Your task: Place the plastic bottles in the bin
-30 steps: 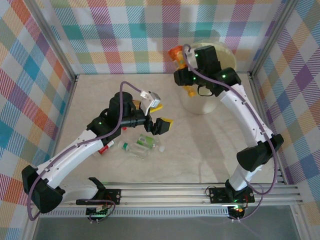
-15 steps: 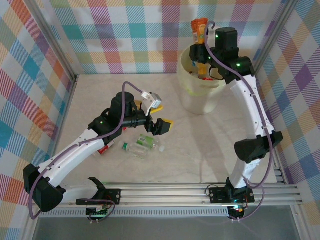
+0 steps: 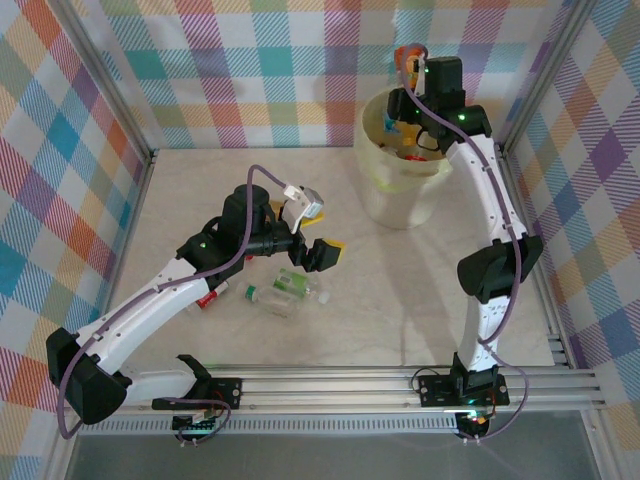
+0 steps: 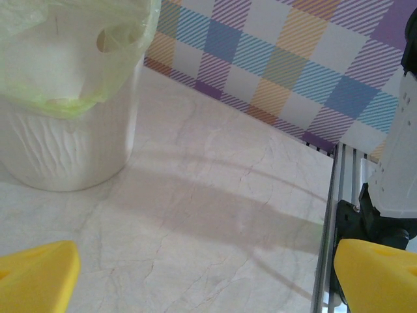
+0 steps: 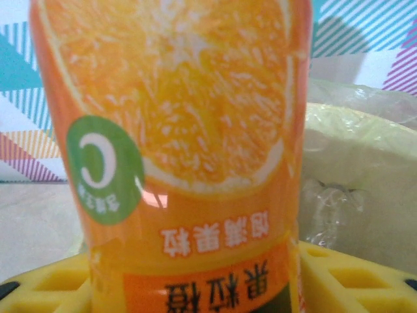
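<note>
i see a pale, marble-veined table (image 3: pixel 400 300) closed in at its far, left and right edges by walls (image 3: pixel 250 70) of pastel plaid. metal posts (image 3: pixel 110 80) rise at the far corners; a slotted metal rail (image 3: pixel 340 385) lines the near edge. soft, even light.

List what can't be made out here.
- Right wrist view: orange bottle, cap and base cut off by frame edges.
- Top view: bin contents, blocked by the right arm.
- Top view: red bottle, mostly under the left arm.
- Left wrist view: left gripper, fingers cut off by the bottom edge.
</note>
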You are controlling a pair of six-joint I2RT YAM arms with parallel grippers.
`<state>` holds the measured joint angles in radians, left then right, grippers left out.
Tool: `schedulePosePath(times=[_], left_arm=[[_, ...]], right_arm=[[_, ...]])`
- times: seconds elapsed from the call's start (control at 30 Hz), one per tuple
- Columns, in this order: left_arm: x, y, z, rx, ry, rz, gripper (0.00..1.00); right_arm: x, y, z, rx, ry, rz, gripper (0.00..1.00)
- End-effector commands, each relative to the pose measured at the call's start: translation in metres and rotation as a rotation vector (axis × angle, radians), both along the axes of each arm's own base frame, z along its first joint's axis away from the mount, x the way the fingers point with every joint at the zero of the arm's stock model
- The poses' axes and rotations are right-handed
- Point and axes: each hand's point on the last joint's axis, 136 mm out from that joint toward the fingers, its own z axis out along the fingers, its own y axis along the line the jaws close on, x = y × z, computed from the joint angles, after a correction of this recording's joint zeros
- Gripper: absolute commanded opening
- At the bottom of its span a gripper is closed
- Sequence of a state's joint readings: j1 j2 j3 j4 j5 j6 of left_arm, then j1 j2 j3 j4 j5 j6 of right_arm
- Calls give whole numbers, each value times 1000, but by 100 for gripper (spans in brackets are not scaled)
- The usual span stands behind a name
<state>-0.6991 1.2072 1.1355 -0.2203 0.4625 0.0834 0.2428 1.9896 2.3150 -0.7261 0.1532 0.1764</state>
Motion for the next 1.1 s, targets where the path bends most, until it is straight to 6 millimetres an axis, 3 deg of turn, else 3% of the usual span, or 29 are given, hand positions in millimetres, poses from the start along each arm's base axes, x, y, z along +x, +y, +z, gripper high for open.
schedulePosePath(times=[0.0,0.23,0.5,0.8,1.07], left_arm=[[-3,0,5,6,-23,-9,100],[-3,0,4,11,-20,-9,100],[-2,-1,1,17,-12,-11,100],[-2,0,3,16,-18,-8,100],[-3,1,5,14,-23,-8,100]], right_arm=[[9,-20,14,16,-45,-69,59],[12,-41,-15,20,28,-118,59],[10,-45,-41,34,106,-115,65],[7,-40,-46,52,126,-86,76],[0,-40,-32,62,102,-82,84]])
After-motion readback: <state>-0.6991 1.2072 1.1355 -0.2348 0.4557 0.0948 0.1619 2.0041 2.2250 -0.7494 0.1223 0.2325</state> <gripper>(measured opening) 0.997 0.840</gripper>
